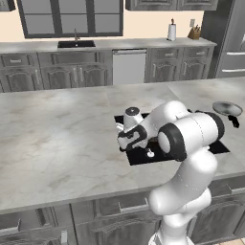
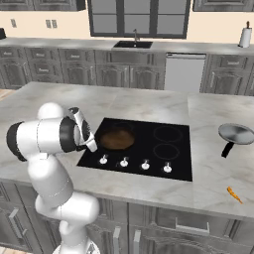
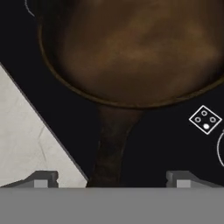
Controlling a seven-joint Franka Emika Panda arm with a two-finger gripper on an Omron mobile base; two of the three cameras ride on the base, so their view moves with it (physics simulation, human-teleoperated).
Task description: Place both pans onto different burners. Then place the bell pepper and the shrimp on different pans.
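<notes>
Cast-iron skillet (image 2: 117,139): on cooktop's (image 2: 163,149) front-left burner; looks heavy, rigid; best held by its short handle (image 3: 111,144) | gripper (image 3: 111,180): released, jaws wide either side of handle | steel pan (image 2: 236,134): near tabletop's (image 2: 49,99) right edge | shrimp (image 2: 234,194): front-right corner

cast-iron skillet (image 2: 117,139) flat on cooktop (image 2: 163,149), left burner, rusty-brown inside | steel pan (image 2: 236,134) on counter, right of cooktop | shrimp (image 2: 234,194) near counter's front edge

Rusty-brown skillet (image 3: 131,48), black cooktop (image 2: 168,149)
</notes>
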